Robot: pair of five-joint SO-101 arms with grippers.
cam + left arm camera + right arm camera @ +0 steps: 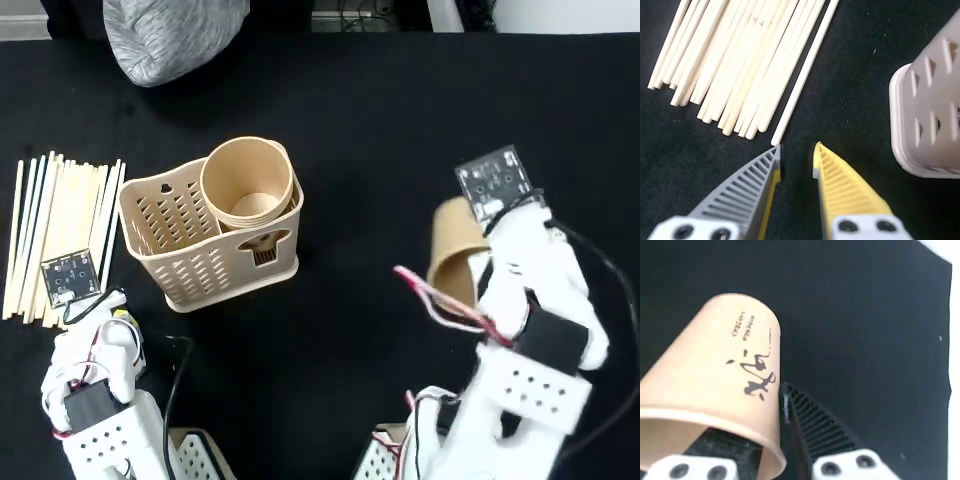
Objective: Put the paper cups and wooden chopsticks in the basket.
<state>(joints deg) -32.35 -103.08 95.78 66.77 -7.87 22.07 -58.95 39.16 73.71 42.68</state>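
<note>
One cup point(715, 385) in right pincer point(769, 400) | left pincer point(797, 149) parted near chopsticks point(735, 65)

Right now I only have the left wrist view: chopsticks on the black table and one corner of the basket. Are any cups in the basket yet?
Observer: Yes. The high view shows stacked paper cups standing in the right-hand end of the basket.
Operator: What about the other arm?
Observer: The right gripper is shut on a single cup, one finger inside its mouth and one outside.
Operator: Where is that cup relative to the basket?
Observer: In the high view the single cup is tilted, to the right of the basket and apart from it.
</note>
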